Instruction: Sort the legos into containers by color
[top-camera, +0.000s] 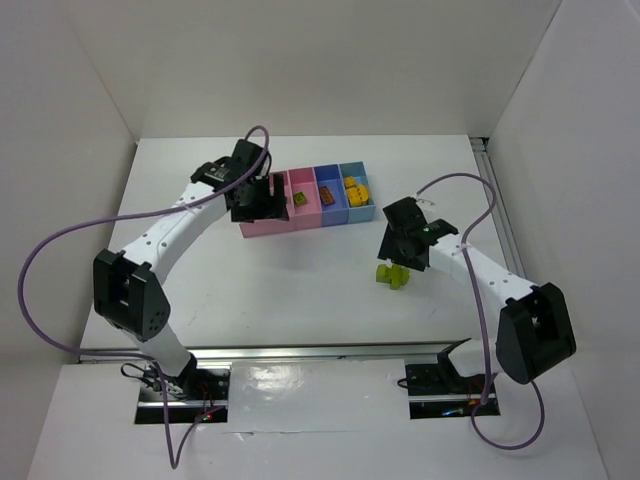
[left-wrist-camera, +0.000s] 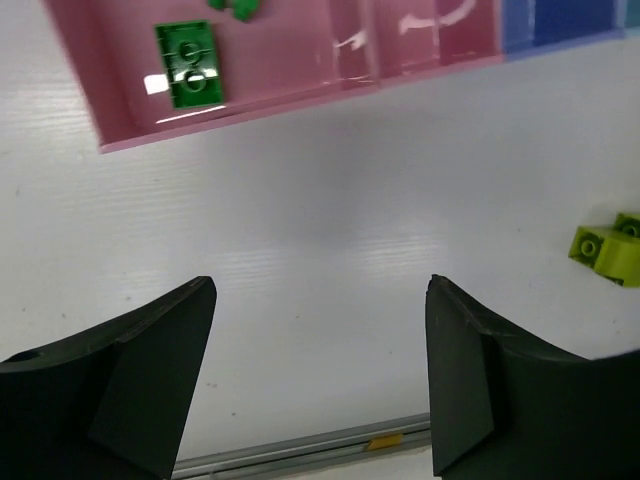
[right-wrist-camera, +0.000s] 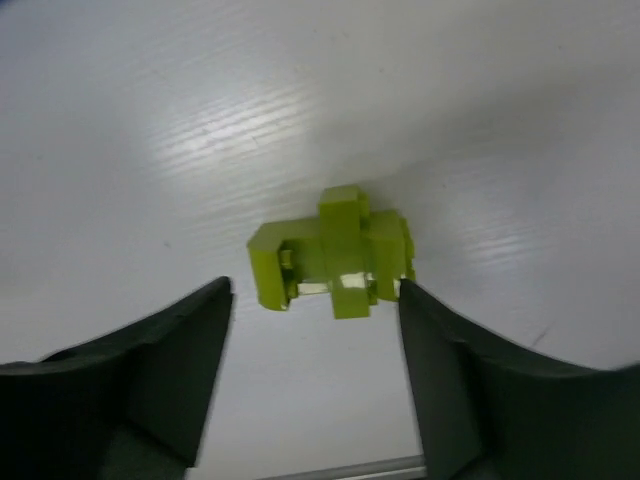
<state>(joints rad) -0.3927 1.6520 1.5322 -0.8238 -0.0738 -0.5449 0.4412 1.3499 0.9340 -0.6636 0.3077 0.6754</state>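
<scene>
The containers stand in a row: a wide pink bin (top-camera: 265, 228), a narrow pink bin (top-camera: 306, 216), a blue-purple bin (top-camera: 332, 212) and a light blue bin (top-camera: 363, 209). A dark green lego (left-wrist-camera: 190, 64) lies in the wide pink bin (left-wrist-camera: 290, 50). A greenish brick (top-camera: 298, 200), an orange-brown brick (top-camera: 327, 195) and yellow bricks (top-camera: 355, 187) lie in the other bins. A clump of lime green legos (right-wrist-camera: 330, 262) (top-camera: 392, 274) rests on the table. My right gripper (right-wrist-camera: 313, 290) (top-camera: 398, 258) is open just short of the clump. My left gripper (left-wrist-camera: 320, 285) (top-camera: 256, 200) hangs open and holds nothing by the wide pink bin.
White walls enclose the table on the left, the back and the right. A grey rail (left-wrist-camera: 300, 455) runs along the near edge by the arm bases. Purple cables (top-camera: 45, 250) loop off both arms. The lime clump (left-wrist-camera: 610, 248) also shows at the right edge of the left wrist view.
</scene>
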